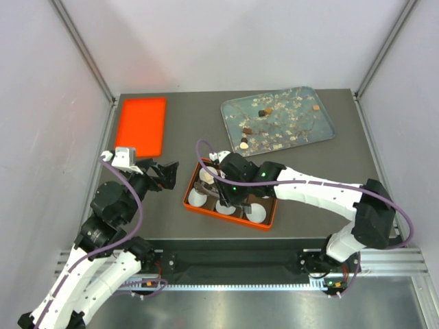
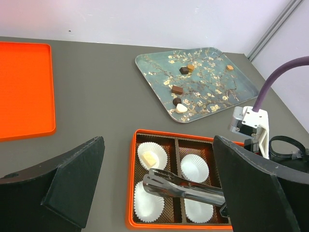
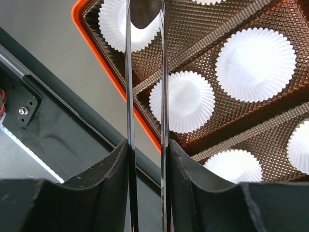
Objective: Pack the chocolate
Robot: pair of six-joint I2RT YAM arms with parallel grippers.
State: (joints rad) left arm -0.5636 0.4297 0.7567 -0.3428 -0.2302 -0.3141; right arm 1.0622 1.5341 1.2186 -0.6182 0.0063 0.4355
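Tongs [image 2: 183,191] clamped in right tool [image 3: 145,159], tips narrow over orange box [image 2: 131,183], holding a dark chocolate. Left tool [image 1: 167,175] spread wide, holding nothing, above desk [image 2: 96,87] beside box. Pale piece [image 2: 149,158] seated in one of paper cups [image 2: 194,167] inside box. Remaining chocolate [image 2: 177,89] loose on blossom tray [image 2: 241,82], well apart at far side. Likely light, rigid, smooth-skinned, easily scuffed or flicked away. Best pinched gently across opposite flanks, mid-height.
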